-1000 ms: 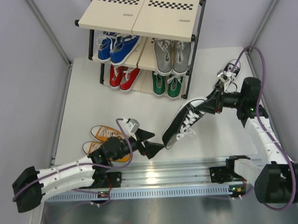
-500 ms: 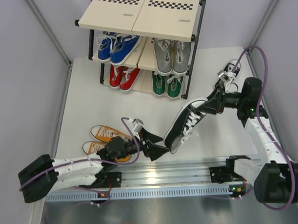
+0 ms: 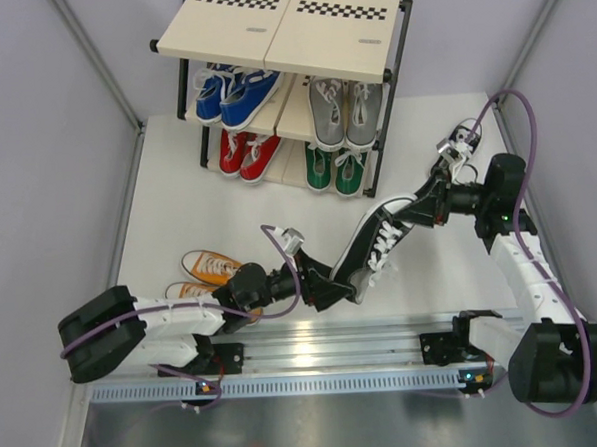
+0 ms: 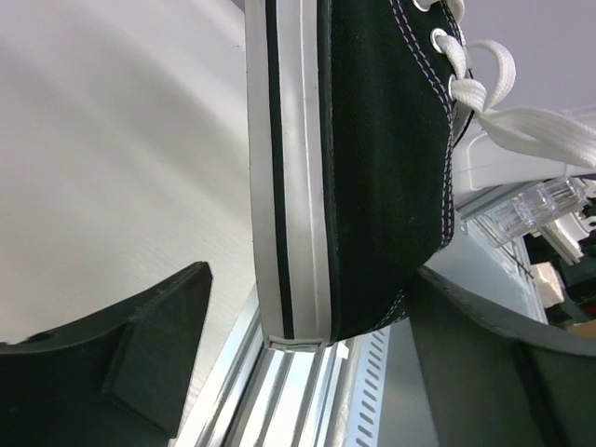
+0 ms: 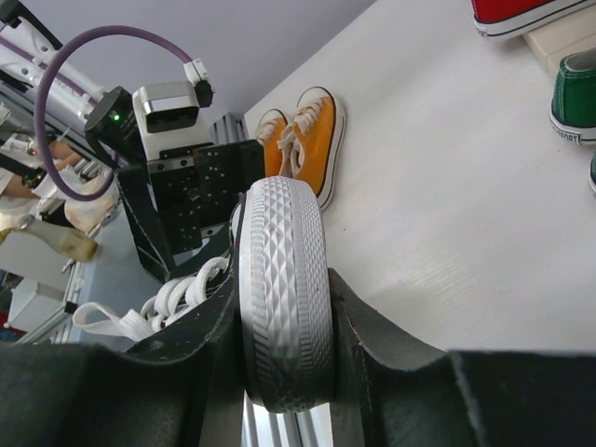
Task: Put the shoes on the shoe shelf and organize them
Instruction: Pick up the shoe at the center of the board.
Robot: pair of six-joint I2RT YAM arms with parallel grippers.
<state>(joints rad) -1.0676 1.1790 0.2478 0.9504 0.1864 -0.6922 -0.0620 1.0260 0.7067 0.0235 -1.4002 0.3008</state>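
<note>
Black sneaker (image 3: 368, 246), white sole and laces, clamped in right gripper (image 3: 404, 214), left gripper (image 3: 339, 286) spread round heel

We are seeing two arms built alike: the left arm (image 3: 173, 313) and the right arm (image 3: 529, 271) are showing white ribbed shells between rounded black joints. A purple cable (image 5: 93, 33) is looping along each, a green light (image 5: 114, 118) is glowing on a black wrist housing, and the left fingers (image 4: 149, 345) are looking matte charcoal.
</note>
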